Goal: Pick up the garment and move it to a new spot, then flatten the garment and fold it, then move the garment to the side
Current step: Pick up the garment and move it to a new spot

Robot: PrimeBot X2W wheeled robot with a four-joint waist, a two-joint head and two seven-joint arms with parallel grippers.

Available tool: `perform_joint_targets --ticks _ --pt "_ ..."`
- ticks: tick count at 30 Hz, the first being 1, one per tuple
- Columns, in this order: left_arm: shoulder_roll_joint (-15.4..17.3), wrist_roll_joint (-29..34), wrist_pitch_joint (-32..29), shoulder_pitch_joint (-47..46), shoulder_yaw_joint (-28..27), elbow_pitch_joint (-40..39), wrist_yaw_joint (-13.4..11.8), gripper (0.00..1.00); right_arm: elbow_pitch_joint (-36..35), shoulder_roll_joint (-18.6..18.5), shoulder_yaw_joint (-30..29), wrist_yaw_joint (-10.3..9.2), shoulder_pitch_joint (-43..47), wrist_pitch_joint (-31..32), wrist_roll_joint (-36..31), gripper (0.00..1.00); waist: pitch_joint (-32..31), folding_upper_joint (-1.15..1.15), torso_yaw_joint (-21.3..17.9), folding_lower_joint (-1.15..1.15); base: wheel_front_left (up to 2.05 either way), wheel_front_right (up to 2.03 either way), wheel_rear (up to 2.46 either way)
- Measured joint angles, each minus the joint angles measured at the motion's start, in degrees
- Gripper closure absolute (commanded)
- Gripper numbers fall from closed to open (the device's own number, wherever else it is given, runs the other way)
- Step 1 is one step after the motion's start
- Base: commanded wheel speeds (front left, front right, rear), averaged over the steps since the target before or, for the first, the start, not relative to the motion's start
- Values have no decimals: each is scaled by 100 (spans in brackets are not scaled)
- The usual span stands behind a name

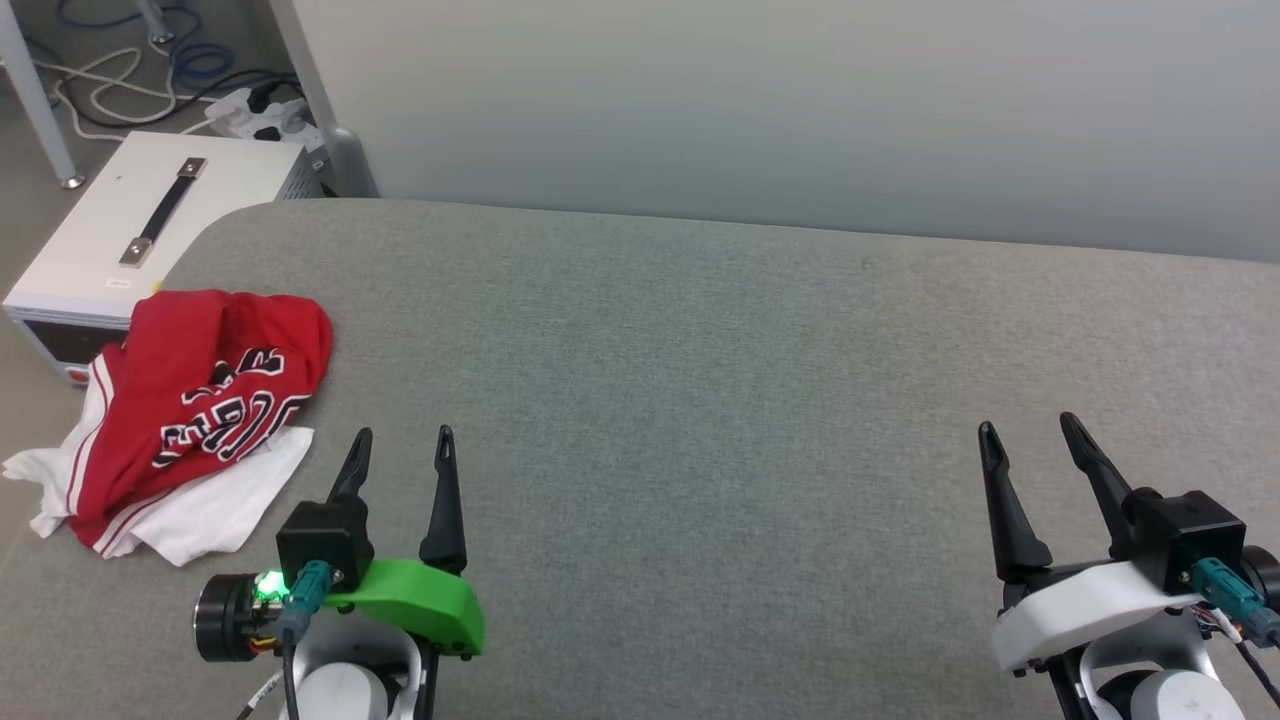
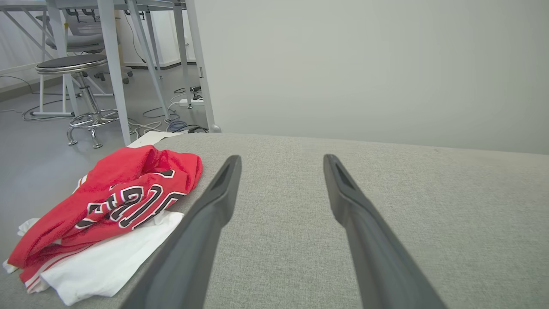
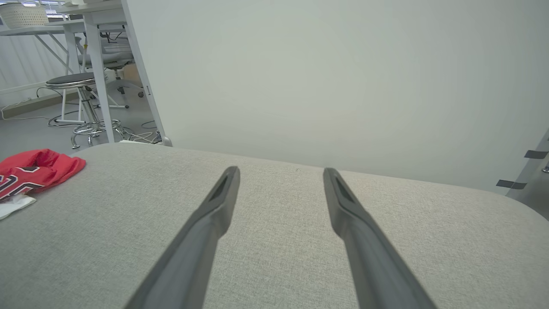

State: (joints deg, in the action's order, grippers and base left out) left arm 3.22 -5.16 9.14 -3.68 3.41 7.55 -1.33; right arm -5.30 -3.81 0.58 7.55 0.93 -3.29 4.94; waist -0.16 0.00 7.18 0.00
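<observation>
While the garment (image 1: 190,400) is lying crumpled on the table's (image 1: 700,400) left, the left end effector (image 1: 403,434) and right end effector (image 1: 1028,423) are standing open, empty.

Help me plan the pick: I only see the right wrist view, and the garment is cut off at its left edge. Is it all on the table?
Observer: Not quite. The head view shows the garment crumpled at the left edge of the table, white fabric just overhanging it.
Operator: Which arm is closer?
Observer: The left gripper, open, sits just right of the heap, not touching it.
Operator: Anything behind it?
Observer: A white box with a black handle stands off the table, beyond the garment.
</observation>
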Motion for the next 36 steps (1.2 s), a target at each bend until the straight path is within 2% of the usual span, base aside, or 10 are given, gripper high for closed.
perform_joint_targets --ticks 36 --pt "-2 -191 436 -118 -224 242 -90 0 -361 -77 466 0 -108 -85 186 0 104 0 2082 0 0 0 0"
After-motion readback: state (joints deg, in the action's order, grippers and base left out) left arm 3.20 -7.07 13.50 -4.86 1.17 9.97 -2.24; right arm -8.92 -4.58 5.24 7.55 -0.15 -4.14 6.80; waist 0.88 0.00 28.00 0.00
